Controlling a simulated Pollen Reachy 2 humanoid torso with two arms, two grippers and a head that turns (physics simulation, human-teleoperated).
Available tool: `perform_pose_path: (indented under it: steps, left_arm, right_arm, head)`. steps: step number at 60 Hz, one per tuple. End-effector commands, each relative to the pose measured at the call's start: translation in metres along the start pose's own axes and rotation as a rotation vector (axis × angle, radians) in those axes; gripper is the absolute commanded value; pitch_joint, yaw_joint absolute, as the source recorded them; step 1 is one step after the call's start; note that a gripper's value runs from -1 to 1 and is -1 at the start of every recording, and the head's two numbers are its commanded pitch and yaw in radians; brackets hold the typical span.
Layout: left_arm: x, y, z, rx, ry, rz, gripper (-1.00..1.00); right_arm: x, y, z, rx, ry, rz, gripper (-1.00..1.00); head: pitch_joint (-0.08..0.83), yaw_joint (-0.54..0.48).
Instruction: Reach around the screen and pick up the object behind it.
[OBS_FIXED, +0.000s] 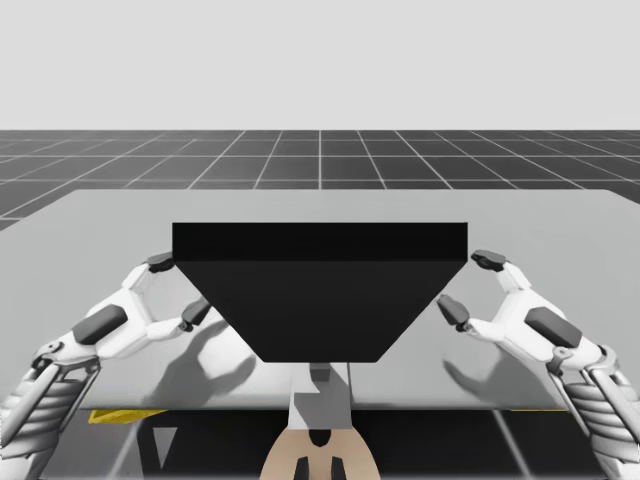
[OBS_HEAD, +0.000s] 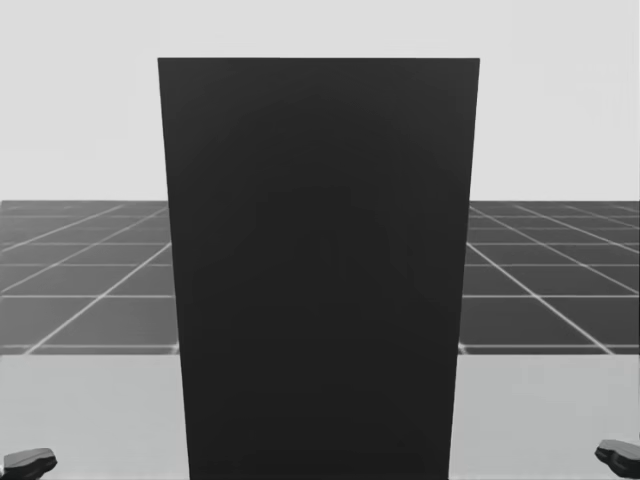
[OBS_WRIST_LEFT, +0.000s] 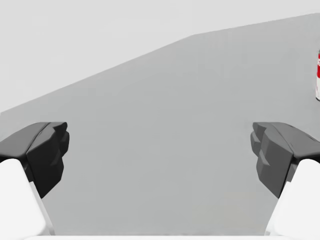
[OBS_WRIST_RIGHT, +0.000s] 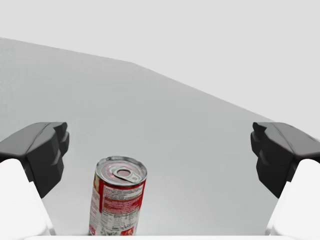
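A tall black screen (OBS_FIXED: 320, 290) stands upright at the table's middle, and in the head view the black screen (OBS_HEAD: 320, 270) hides what is behind it. In the right wrist view a red and white can (OBS_WRIST_RIGHT: 117, 202) with a pull-tab lid stands upright just ahead of my open right gripper (OBS_WRIST_RIGHT: 160, 155), closer to one finger. My left gripper (OBS_WRIST_LEFT: 160, 155) is open over bare table, with a sliver of the can (OBS_WRIST_LEFT: 318, 75) far off to its side. From above, my left gripper (OBS_FIXED: 178, 287) and right gripper (OBS_FIXED: 470, 285) flank the screen.
The grey table (OBS_FIXED: 100, 230) stretches wide on both sides of the screen and behind it. A dark gridded floor (OBS_FIXED: 320, 160) lies beyond its far edge. One dark fingertip (OBS_HEAD: 25, 462) and another fingertip (OBS_HEAD: 620, 455) peek in low beside the screen.
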Motion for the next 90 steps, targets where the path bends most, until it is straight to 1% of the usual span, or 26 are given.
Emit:
perform_pose_path:
  steps: [1,6,11,16,19,22,26,29,31,34,35,39,41,54,58,60,69,72,73,76,78,80,81,82,85,90]
  left_arm:
    - [-0.004,-0.016,0.019,-0.178,0.019,0.016,-1.0]
    - [-0.01,-0.026,0.026,-0.289,0.023,0.043,-1.0]
    - [-0.016,-0.03,0.028,-0.308,0.047,0.029,-1.0]
    - [-0.022,-0.032,0.027,-0.307,0.056,0.031,-1.0]
    - [-0.023,-0.033,0.025,-0.314,0.05,0.036,-1.0]
    - [-0.024,-0.034,0.025,-0.316,0.049,0.035,-1.0]
    - [-0.024,-0.035,0.022,-0.322,0.045,0.033,-1.0]
    - [-0.024,-0.037,0.021,-0.327,0.044,0.031,-1.0]
    - [-0.024,-0.038,0.02,-0.331,0.042,0.033,-1.0]
    - [-0.024,-0.039,0.02,-0.336,0.038,0.031,-1.0]
    - [-0.024,-0.04,0.02,-0.339,0.037,0.032,-1.0]
    - [-0.023,-0.041,0.02,-0.342,0.033,0.027,-1.0]
    - [-0.023,-0.042,0.02,-0.347,0.029,0.028,-1.0]
    - [-0.022,-0.047,0.019,-0.372,0.023,0.021,-1.0]
    - [-0.023,-0.047,0.019,-0.376,0.024,0.021,-1.0]
    - [-0.023,-0.048,0.02,-0.375,0.025,0.019,-1.0]
    - [-0.024,-0.048,0.02,-0.374,0.029,0.015,-1.0]
    - [-0.023,-0.048,0.021,-0.374,0.03,0.012,-1.0]
    - [-0.023,-0.048,0.021,-0.375,0.031,0.01,-1.0]
    - [-0.023,-0.048,0.022,-0.375,0.032,0.01,-1.0]
    - [-0.023,-0.048,0.022,-0.374,0.034,0.008,-1.0]
    - [-0.023,-0.048,0.022,-0.373,0.035,0.006,-1.0]
    - [-0.023,-0.048,0.022,-0.372,0.036,0.005,-1.0]
    - [-0.023,-0.048,0.022,-0.372,0.037,0.004,-1.0]
    - [-0.023,-0.048,0.023,-0.371,0.037,0.003,-1.0]
    - [-0.023,-0.047,0.023,-0.367,0.037,0.0,-1.0]
  right_arm:
    - [-0.003,0.013,0.018,0.179,0.0,-0.042,-1.0]
    - [-0.008,0.02,0.023,0.25,0.013,-0.073,-1.0]
    - [-0.016,0.022,0.024,0.246,0.028,-0.075,-1.0]
    - [-0.032,0.015,0.021,0.185,0.031,-0.066,-1.0]
    - [-0.043,0.011,0.016,0.161,0.0,-0.094,-1.0]
    - [-0.048,0.006,0.012,0.134,-0.017,-0.064,-1.0]
    - [-0.057,0.001,0.006,0.129,0.008,-0.106,-1.0]
    - [-0.064,-0.004,-0.002,0.126,0.013,-0.087,-1.0]
    - [-0.069,-0.006,-0.008,0.145,0.034,-0.105,-1.0]
    - [-0.073,-0.007,-0.017,0.153,0.034,-0.083,-1.0]
    - [-0.076,-0.007,-0.021,0.165,0.026,-0.118,-1.0]
    - [-0.084,-0.006,-0.035,0.174,0.004,-0.093,-1.0]
    - [-0.088,-0.005,-0.041,0.185,0.032,-0.116,-1.0]
    - [-0.11,0.006,-0.08,0.277,0.069,-0.138,-1.0]
    - [-0.115,0.01,-0.09,0.299,0.073,-0.167,-1.0]
    - [-0.118,0.012,-0.094,0.302,0.065,-0.155,-1.0]
    - [-0.123,0.017,-0.105,0.332,0.078,-0.16,-1.0]
    - [-0.125,0.019,-0.106,0.333,0.08,-0.18,-1.0]
    - [-0.125,0.019,-0.106,0.335,0.094,-0.201,-1.0]
    - [-0.126,0.019,-0.105,0.332,0.1,-0.206,-1.0]
    - [-0.128,0.018,-0.102,0.326,0.113,-0.213,-0.95]
    - [-0.129,0.019,-0.1,0.311,0.106,-0.194,-0.85]
    - [-0.13,0.019,-0.099,0.305,0.103,-0.186,-0.55]
    - [-0.13,0.018,-0.097,0.293,0.115,-0.196,0.07]
    - [-0.129,0.017,-0.093,0.285,0.126,-0.21,0.96]
    - [-0.127,0.011,-0.089,0.266,0.122,-0.212,1.0]
  head:
    - [0.066,-0.01]
    - [0.077,-0.01]
    - [0.086,-0.01]
    - [0.095,-0.02]
    - [0.1,-0.03]
    - [0.102,-0.03]
    - [0.107,-0.04]
    - [0.111,-0.04]
    - [0.114,-0.05]
    - [0.115,-0.05]
    - [0.116,-0.05]
    - [0.118,-0.05]
    - [0.119,-0.06]
    - [0.127,-0.05]
    - [0.131,-0.05]
    - [0.133,-0.05]
    - [0.136,-0.05]
    - [0.136,-0.05]
    - [0.137,-0.05]
    - [0.138,-0.05]
    - [0.139,-0.05]
    - [0.139,-0.05]
    - [0.139,-0.05]
    - [0.139,-0.05]
    - [0.138,-0.05]
    - [0.138,-0.05]
